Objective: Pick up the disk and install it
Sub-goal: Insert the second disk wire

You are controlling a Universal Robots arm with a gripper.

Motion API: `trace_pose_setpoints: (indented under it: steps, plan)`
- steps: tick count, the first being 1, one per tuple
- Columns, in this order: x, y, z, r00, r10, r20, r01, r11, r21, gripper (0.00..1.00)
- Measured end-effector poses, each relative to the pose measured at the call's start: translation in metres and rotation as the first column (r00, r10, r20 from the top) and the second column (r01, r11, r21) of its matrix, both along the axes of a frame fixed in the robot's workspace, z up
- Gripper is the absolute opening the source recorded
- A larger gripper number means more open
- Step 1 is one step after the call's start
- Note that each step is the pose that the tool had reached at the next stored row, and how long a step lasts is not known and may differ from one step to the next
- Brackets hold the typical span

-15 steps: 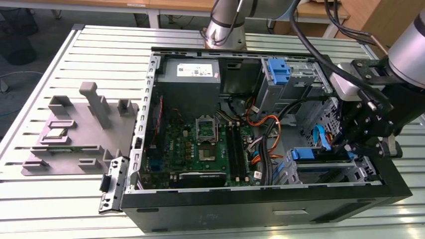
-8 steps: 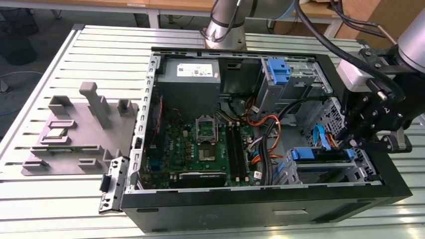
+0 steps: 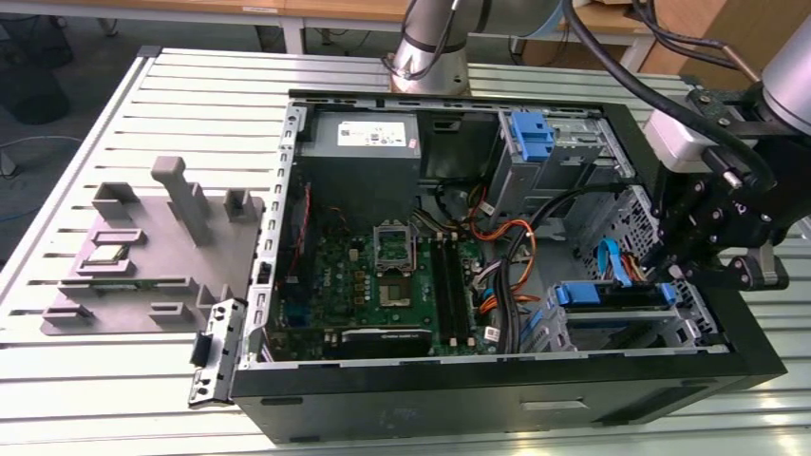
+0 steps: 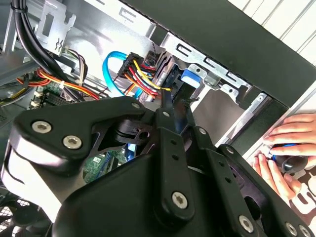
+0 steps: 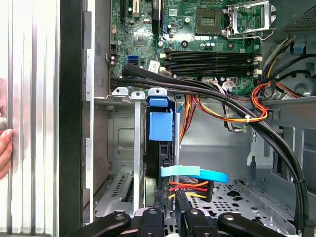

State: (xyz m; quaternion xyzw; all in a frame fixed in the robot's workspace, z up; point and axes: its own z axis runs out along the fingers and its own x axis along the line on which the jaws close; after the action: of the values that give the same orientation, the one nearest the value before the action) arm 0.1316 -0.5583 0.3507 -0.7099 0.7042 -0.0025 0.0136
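An open black computer case (image 3: 507,385) lies on the slatted metal tabletop (image 3: 127,370). Inside, a green motherboard (image 3: 380,285) sits at centre, with a grey power-supply box (image 3: 367,133) at its 12 o'clock. A grey fixture tray (image 3: 140,266) rests at the case's 9 o'clock.

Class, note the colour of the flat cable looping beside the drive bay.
Light blue; the flat cable shows best in the first wrist view.
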Motion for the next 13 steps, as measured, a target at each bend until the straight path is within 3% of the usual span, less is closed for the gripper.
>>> trace_pose_setpoints:
  steps: [13]
  plan:
    - [0.0, 0.0, 0.0007, 1.0, 0.0, 0.0, 0.0, 1.0, -0.0001, 0.23]
